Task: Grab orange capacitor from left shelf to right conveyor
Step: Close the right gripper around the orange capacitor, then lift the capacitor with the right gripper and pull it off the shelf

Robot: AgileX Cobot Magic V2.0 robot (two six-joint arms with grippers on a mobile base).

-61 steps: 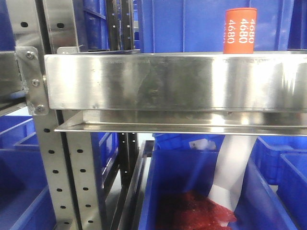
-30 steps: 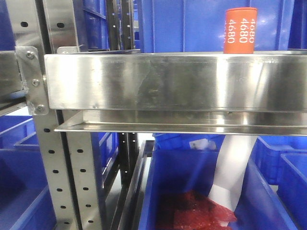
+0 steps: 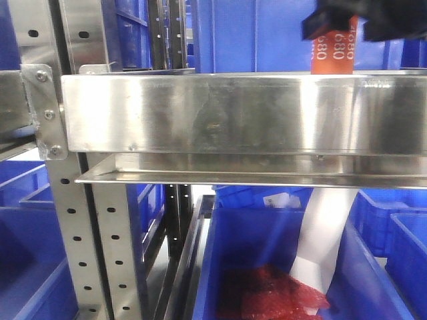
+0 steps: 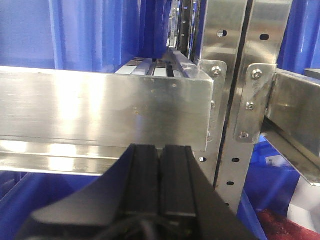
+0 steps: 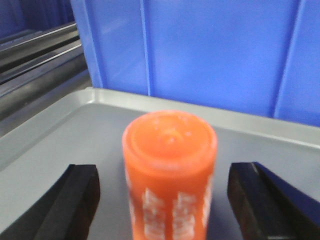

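The orange capacitor [image 3: 332, 59] stands upright on the left shelf [image 3: 233, 113], toward its right end, just behind the wide shiny front rail, with a tall blue bin [image 3: 267, 33] right at its back. Seen from the front, only its middle shows: the rail hides its foot and the dark body of the right gripper [image 5: 165, 172] covers its top. From that gripper's own camera the can sits on a flat grey tray [image 5: 95, 125], and its round top and white lettering are a bit blurred. The two black fingers [image 5: 75, 200] are spread wide, one on each side of the can, with a clear gap on both sides, so nothing is gripped. The left gripper [image 4: 160, 170] hangs lower, in front of another rail near a perforated upright post [image 4: 235, 100]. Its two black pads are pressed flat together with nothing between them. Below the shelf, a lower blue bin [image 3: 233, 267] holds some crumpled red material [image 3: 273, 297], and a white sheet [image 3: 323, 233] stands up out of it toward the underside of the rail.
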